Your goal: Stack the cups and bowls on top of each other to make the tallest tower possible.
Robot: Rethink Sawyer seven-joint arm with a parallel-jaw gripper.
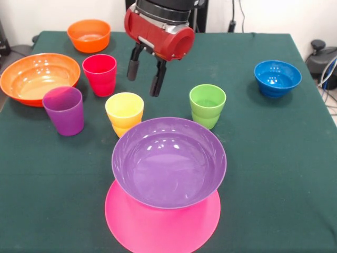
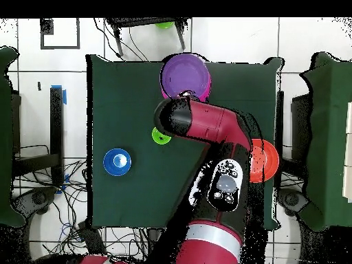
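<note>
**Open end effector hanging over the cups, tower two bowls high**

The end effector [image 1: 145,74] is hanging above the green cloth of the worktop [image 1: 274,158], its two black fingers [image 1: 134,68] spread apart and holding nothing. It is hovering between the red cup [image 1: 99,74] at its 9 o'clock and the yellow cup [image 1: 124,113] just below it at 6 o'clock. The purple cup [image 1: 63,110] is standing at the yellow cup's 9 o'clock, and the light green cup [image 1: 207,105] at its 3 o'clock.

The tower [image 1: 166,184] is sitting at the front view's 6 o'clock: the purple bowl [image 1: 168,161] is resting upright on the upturned pink bowl [image 1: 158,226].

The large orange bowl [image 1: 38,78] is lying at the worktop's 9 o'clock edge, the small orange bowl [image 1: 88,35] at 11 o'clock, the blue bowl [image 1: 277,78] at 2 o'clock, well apart from the rest.

From overhead, the red arm [image 2: 213,127] is crossing the cloth, hiding most cups. White floor tiles [image 2: 309,38] and loose cables [image 2: 69,213] are surrounding the worktop.
</note>
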